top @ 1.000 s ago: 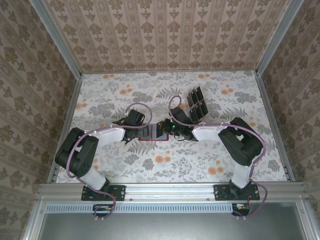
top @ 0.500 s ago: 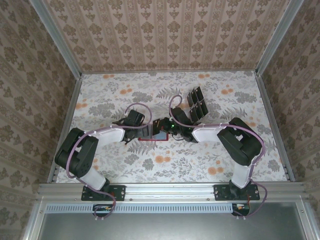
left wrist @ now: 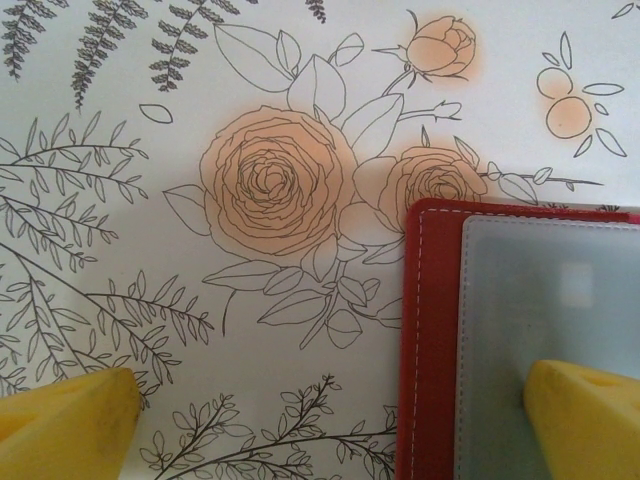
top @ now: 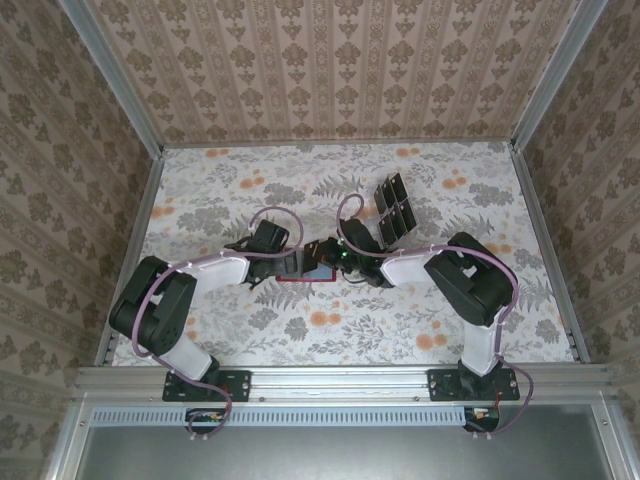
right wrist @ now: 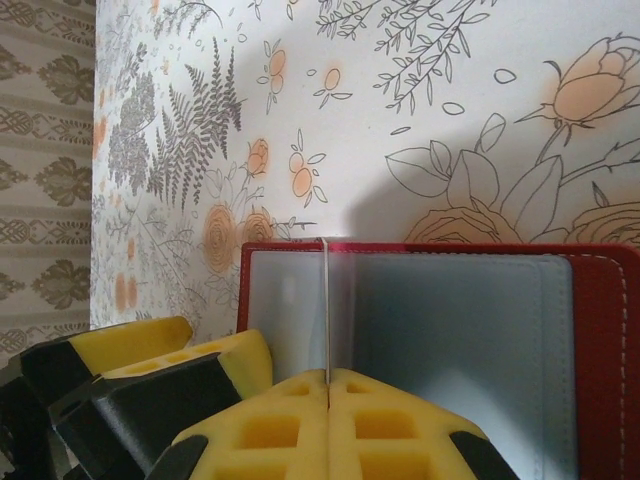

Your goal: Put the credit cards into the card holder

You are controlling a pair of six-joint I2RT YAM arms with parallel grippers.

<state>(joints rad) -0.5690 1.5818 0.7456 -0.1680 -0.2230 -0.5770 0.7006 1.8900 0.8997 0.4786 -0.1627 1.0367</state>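
The card holder (top: 300, 272) lies open on the flowered table, a red wallet with pale grey-blue pockets (right wrist: 450, 330). My right gripper (right wrist: 328, 378) is shut on one of the credit cards (right wrist: 326, 300), which I see edge-on as a thin pale line standing upright over the wallet's pockets. Whether its far end sits in a pocket is not visible. My left gripper (left wrist: 325, 435) is open at the wallet's left side (left wrist: 430, 350). One of its fingers (left wrist: 585, 420) rests on the grey pocket and the other is on the cloth. Several more dark credit cards (top: 393, 210) stand behind the wallet.
The dark cards stand in a slotted rack (top: 400, 222) just behind my right wrist. Both arms meet at the table's centre (top: 320, 262). Patterned walls close the back and sides, and a metal rail (top: 340, 378) runs along the near edge.
The right arm's elbow has shifted slightly left and inward. Both grippers stay at the wallet, with the card still held.
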